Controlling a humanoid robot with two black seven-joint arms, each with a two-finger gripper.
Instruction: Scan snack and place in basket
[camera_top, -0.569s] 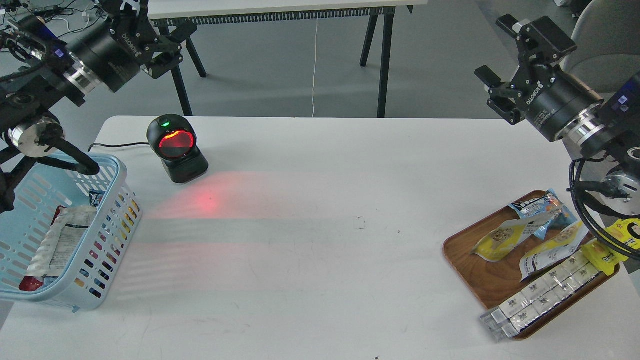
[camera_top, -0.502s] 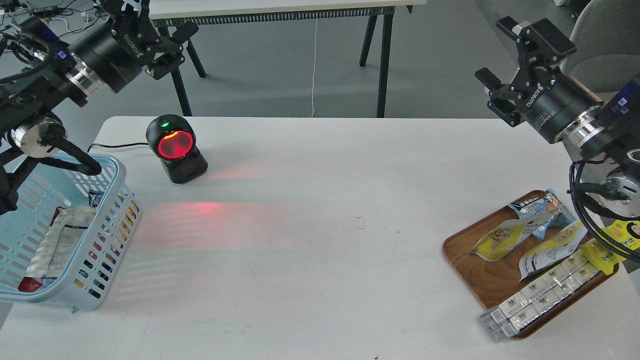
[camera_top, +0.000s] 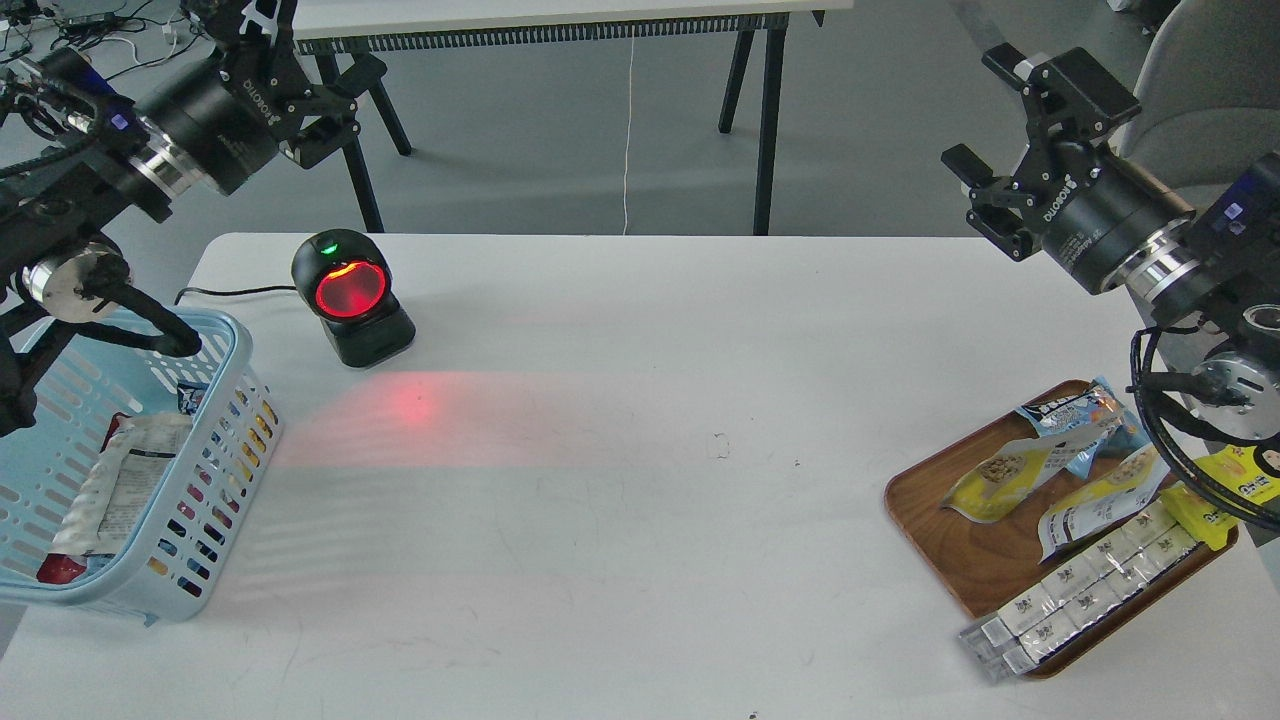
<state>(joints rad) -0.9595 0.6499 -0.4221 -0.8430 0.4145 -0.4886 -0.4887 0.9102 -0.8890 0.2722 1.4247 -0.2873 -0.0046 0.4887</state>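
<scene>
Two snack pouches with yellow fronts picturing beans lie on the brown wooden tray (camera_top: 955, 560) at the right: one (camera_top: 1000, 478) to the left, one (camera_top: 1100, 500) beside it. The light blue basket (camera_top: 225, 400) stands at the table's left edge and holds a white pouch (camera_top: 125, 485) and other packets. My left gripper (camera_top: 305, 50) is open and empty, high above the table's far left corner. My right gripper (camera_top: 985, 110) is open and empty, high above the table's far right, well clear of the tray.
A black barcode scanner (camera_top: 352, 295) with a red glowing window stands at the back left and casts red light on the white table (camera_top: 650, 330). The tray also holds a blue packet (camera_top: 1075, 410), a bright yellow packet (camera_top: 1230, 480) and a strip of white packs (camera_top: 1080, 590).
</scene>
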